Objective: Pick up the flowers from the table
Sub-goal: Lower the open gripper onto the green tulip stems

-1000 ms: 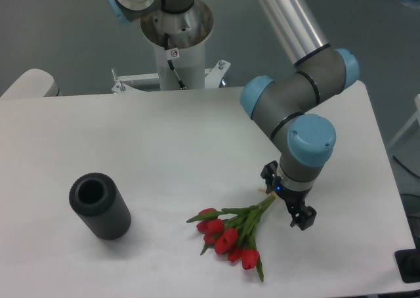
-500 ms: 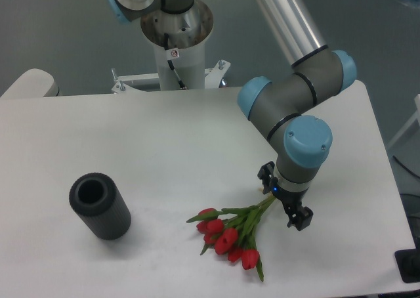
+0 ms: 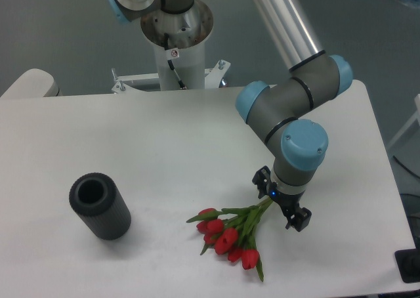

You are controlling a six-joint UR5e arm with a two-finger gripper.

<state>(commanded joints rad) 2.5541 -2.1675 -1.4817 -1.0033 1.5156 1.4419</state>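
Note:
The flowers (image 3: 231, 232), a small bunch of red tulips with green stems, lie on the white table (image 3: 164, 147) near its front edge, heads to the lower left and stem ends to the upper right. My gripper (image 3: 280, 199) is low over the stem ends. Its jaws are open, one finger (image 3: 261, 178) up-left of the stems and the other (image 3: 299, 220) down-right of them. The tips of the stems are hidden under the gripper. I cannot tell whether the fingers touch the stems.
A black ribbed hollow cylinder (image 3: 100, 206) stands on the table at the left. The arm's base column (image 3: 176, 45) stands behind the table's back edge. The table's right edge is well away from the gripper.
The gripper and wrist have shifted slightly left, closer over the stem ends. The flowers and the cylinder have not moved. The jaws stay open.

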